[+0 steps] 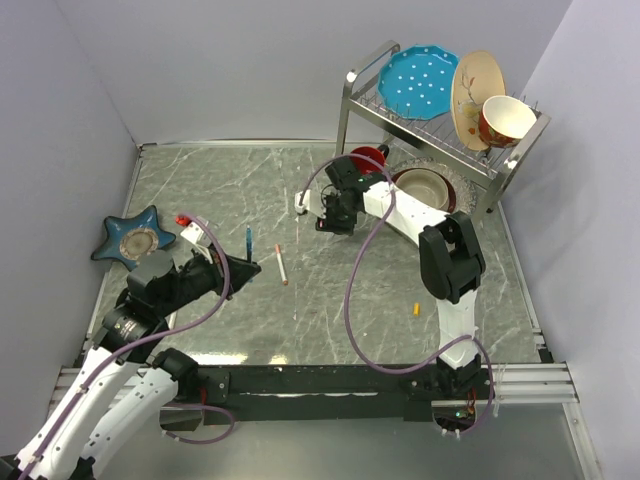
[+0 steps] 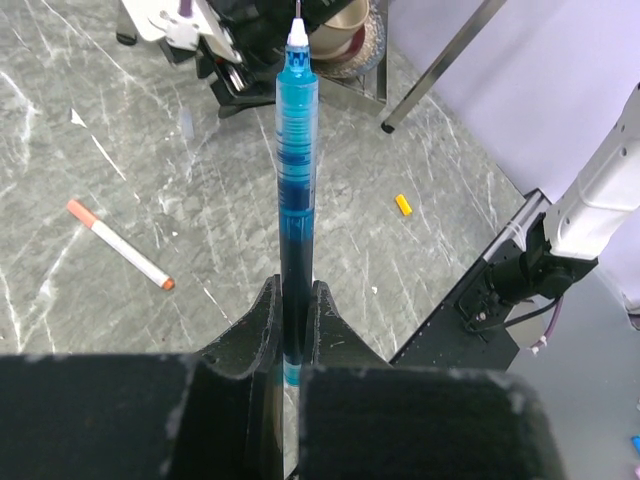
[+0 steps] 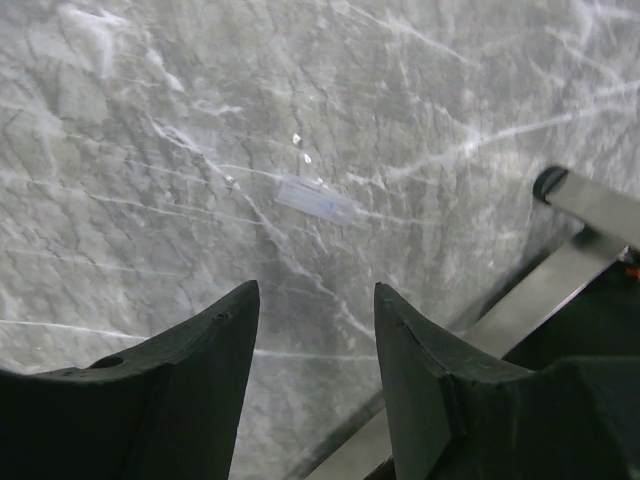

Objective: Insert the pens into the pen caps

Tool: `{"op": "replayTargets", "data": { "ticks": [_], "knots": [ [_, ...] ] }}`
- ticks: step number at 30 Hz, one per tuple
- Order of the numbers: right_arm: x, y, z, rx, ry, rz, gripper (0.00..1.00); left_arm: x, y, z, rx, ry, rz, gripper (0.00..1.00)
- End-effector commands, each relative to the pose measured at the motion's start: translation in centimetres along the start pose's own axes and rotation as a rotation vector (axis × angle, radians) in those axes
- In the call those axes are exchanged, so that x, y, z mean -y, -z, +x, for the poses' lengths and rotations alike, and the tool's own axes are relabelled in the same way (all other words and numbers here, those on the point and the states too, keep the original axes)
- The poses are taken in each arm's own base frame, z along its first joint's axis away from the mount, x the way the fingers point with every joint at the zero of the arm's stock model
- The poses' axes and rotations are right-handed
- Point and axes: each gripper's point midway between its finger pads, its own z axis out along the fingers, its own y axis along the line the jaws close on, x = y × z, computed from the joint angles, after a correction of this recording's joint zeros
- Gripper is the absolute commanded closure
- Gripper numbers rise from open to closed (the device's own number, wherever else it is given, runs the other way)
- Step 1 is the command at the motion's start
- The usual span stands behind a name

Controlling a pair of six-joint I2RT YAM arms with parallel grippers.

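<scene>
Blue pen is the one in play: the left gripper is clamped tight on its back end, so the white writing tip sticks way out in front, free for a cap to slide on. It's held up off the worktop, over the left side toward the near edge. Makes sense to me: grab the tail, leave the nose bare.

Right gripper has its jaws apart with nothing between them, hanging over a little pale see-through piece lying flat toward the far middle of the worktop. Could be a clear cap, honestly can't tell. My guess is it's lining up to pinch that.

Yellow cap sits alone toward the near right. A white pen with orange ends lies flat around the middle. Nothing's touching either.
</scene>
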Motion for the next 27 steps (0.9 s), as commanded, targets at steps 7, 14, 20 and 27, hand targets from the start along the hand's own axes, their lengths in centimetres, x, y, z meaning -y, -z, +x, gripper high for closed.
{"op": "replayTargets", "data": {
  "ticks": [7, 14, 20, 27],
  "knots": [
    [-0.2, -1.9, 0.1, 0.048, 0.211, -0.053, 0.47, 0.1, 0.4, -1.6, 0.076, -0.037, -0.010, 0.99],
    [-0.1, -3.2, 0.2, 0.056, 0.245, -0.075, 0.47, 0.1, 0.6, -1.8, 0.089, -0.036, -0.014, 0.99],
    [0.1, -4.2, 0.3, 0.056, 0.266, -0.077, 0.48, 0.0, 0.6, -1.6, 0.084, -0.033, -0.014, 0.99],
    [0.0, -5.1, 0.4, 0.060, 0.281, -0.096, 0.48, 0.1, 0.8, -1.8, 0.093, -0.036, -0.014, 0.99]
  ]
}}
